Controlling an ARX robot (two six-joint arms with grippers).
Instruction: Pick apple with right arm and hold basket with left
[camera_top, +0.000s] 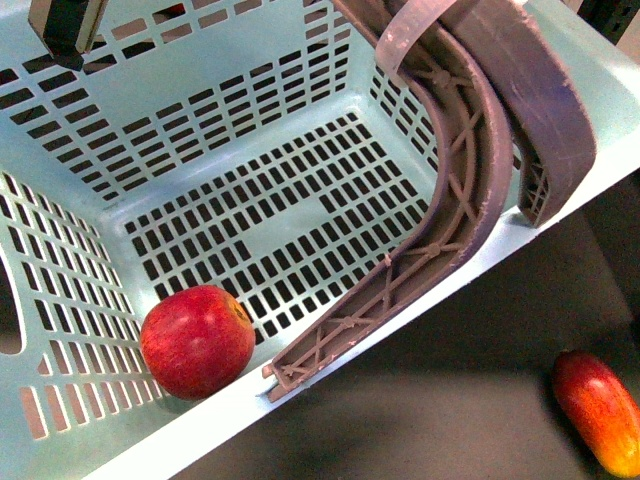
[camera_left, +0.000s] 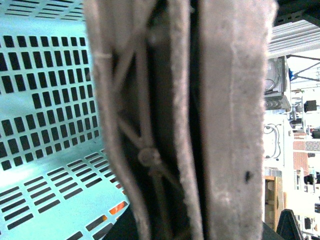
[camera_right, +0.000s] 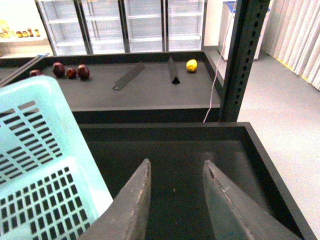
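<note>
The red apple (camera_top: 197, 340) lies inside the light teal basket (camera_top: 60, 330), in the near left corner of its slotted floor. The two brown-mauve handles (camera_top: 470, 190) lie together across the basket's right rim. In the left wrist view these handles (camera_left: 225, 125) fill the picture, close against the camera, with the basket's teal wall (camera_left: 45, 100) beside them. My left gripper is shut on them, and its own fingers do not show. My right gripper (camera_right: 177, 162) is open and empty over a dark bin, just beside the basket's corner (camera_right: 45, 150). The apple does not show in that view.
An elongated red-and-yellow fruit (camera_top: 600, 410) lies on the dark surface outside the basket, at the lower right. A dark object (camera_top: 65, 30) stands at the basket's far left rim. A black post (camera_right: 245, 60) rises beyond the bin. A far shelf holds dark red fruits (camera_right: 70, 71) and a yellow one (camera_right: 192, 65).
</note>
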